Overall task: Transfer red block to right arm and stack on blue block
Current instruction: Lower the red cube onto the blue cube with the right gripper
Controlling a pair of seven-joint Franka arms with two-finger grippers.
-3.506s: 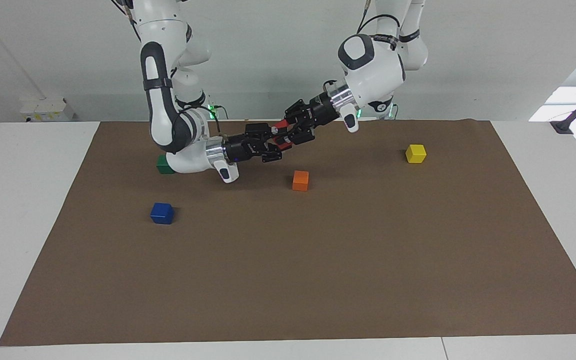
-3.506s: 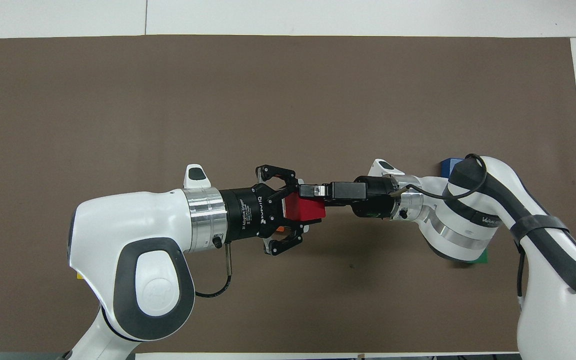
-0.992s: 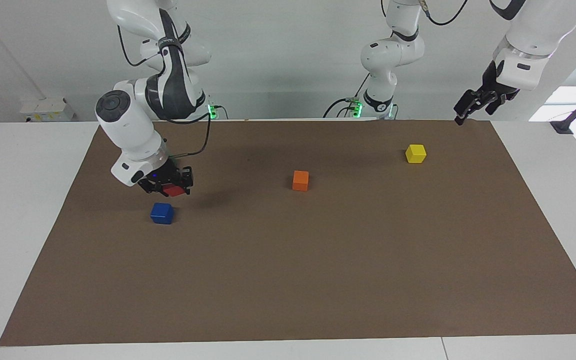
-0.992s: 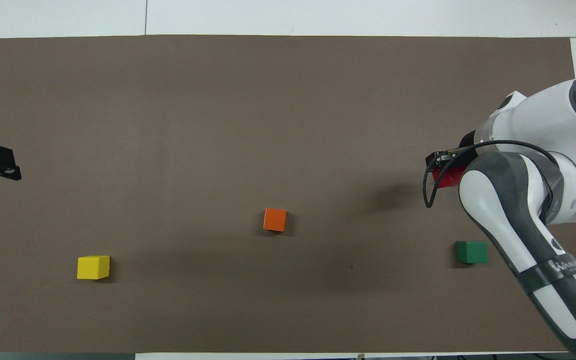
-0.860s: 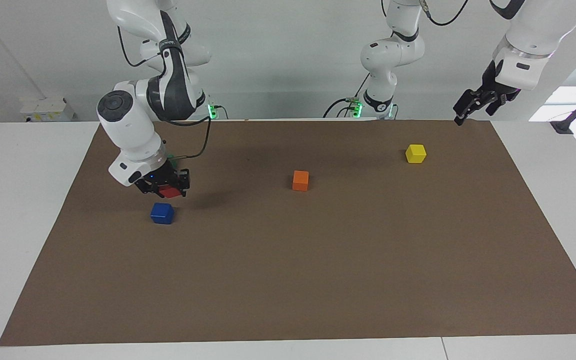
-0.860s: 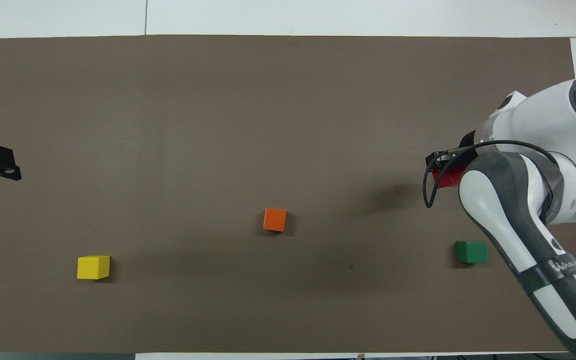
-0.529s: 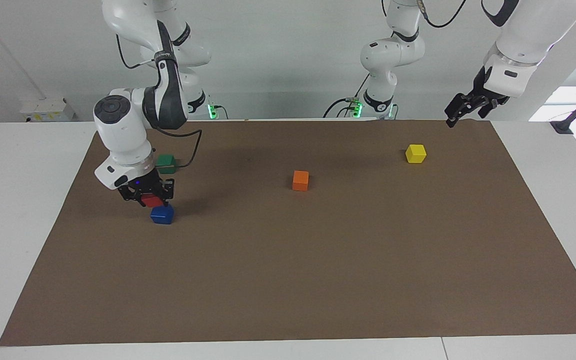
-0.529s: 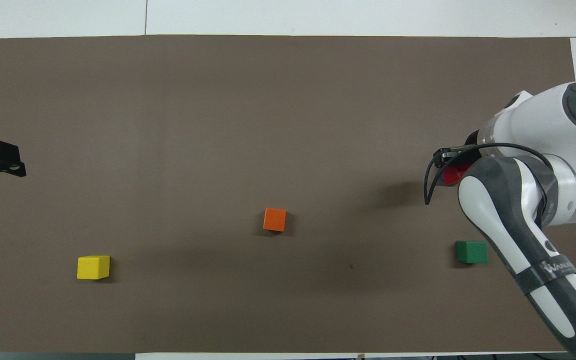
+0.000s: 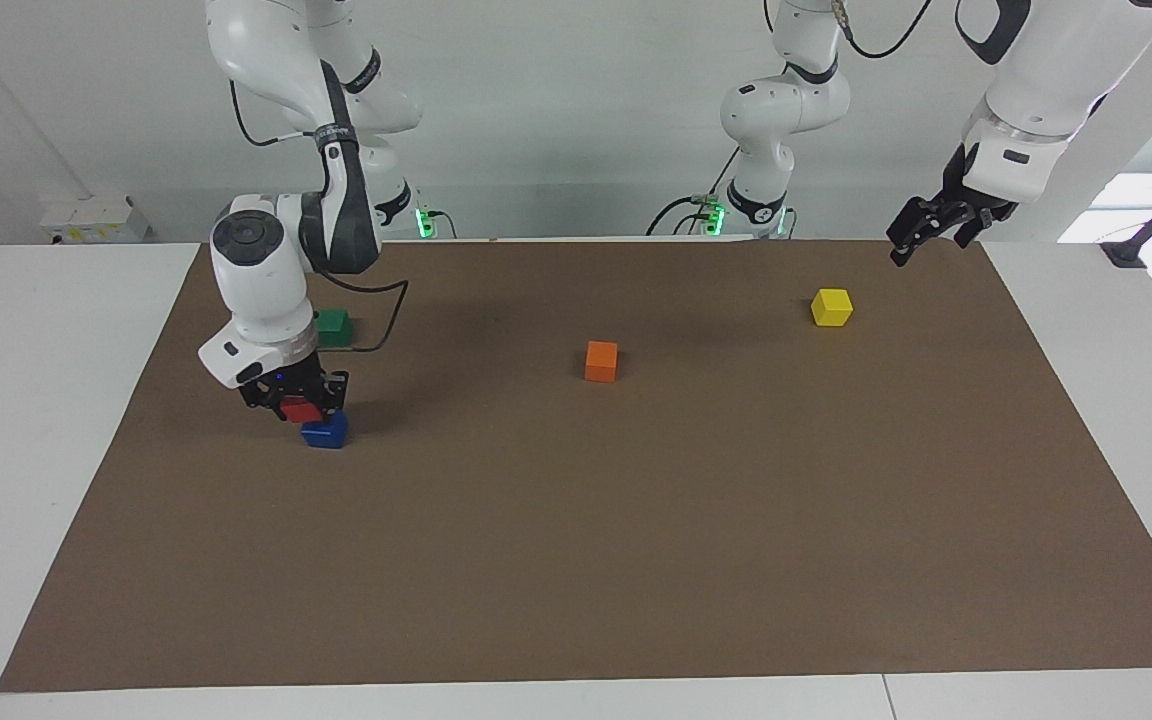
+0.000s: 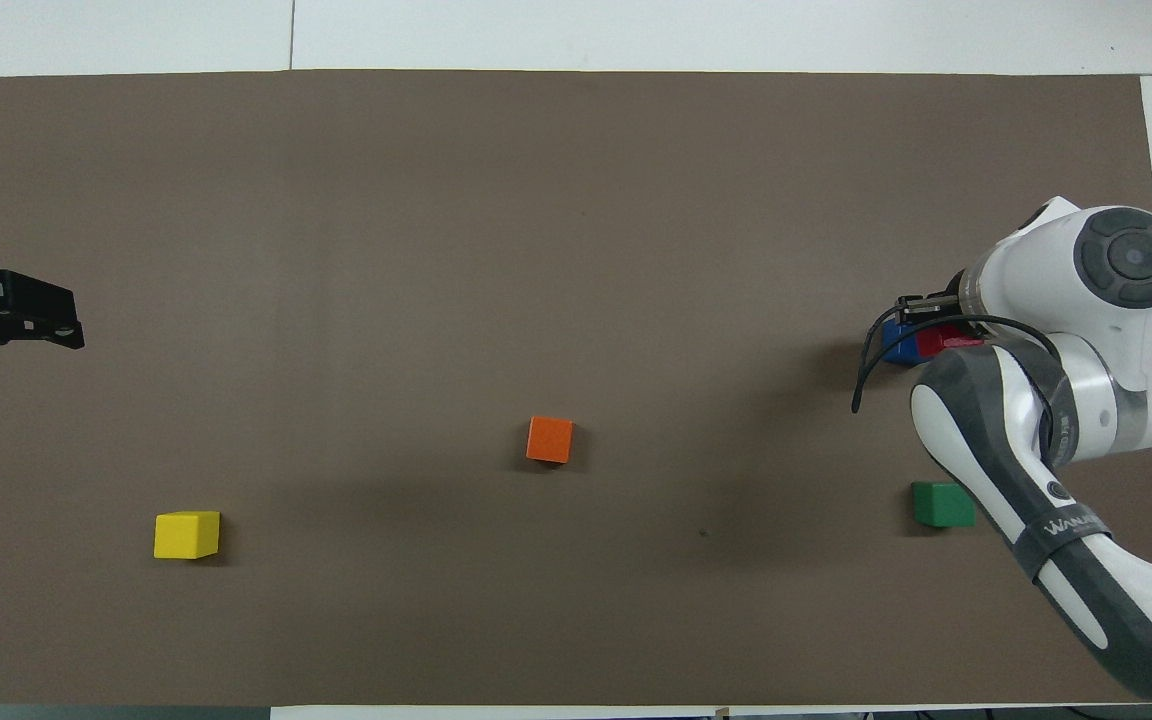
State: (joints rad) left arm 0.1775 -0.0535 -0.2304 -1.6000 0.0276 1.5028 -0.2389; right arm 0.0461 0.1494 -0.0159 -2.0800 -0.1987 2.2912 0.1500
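My right gripper is shut on the red block and holds it just above the blue block, a little off its middle toward the right arm's end of the table. In the overhead view the red block and part of the blue block show beside the right gripper, the rest hidden under the right arm's wrist. The blue block rests on the brown mat. My left gripper is raised over the middle of the mat's edge at the left arm's end and holds nothing; it also shows in the overhead view.
A green block lies nearer to the robots than the blue block. An orange block sits mid-mat. A yellow block lies toward the left arm's end.
The red block passed from my left gripper to my right. The right gripper carried it over the blue block and lowered it. The left arm withdrew to its end and drifted slightly.
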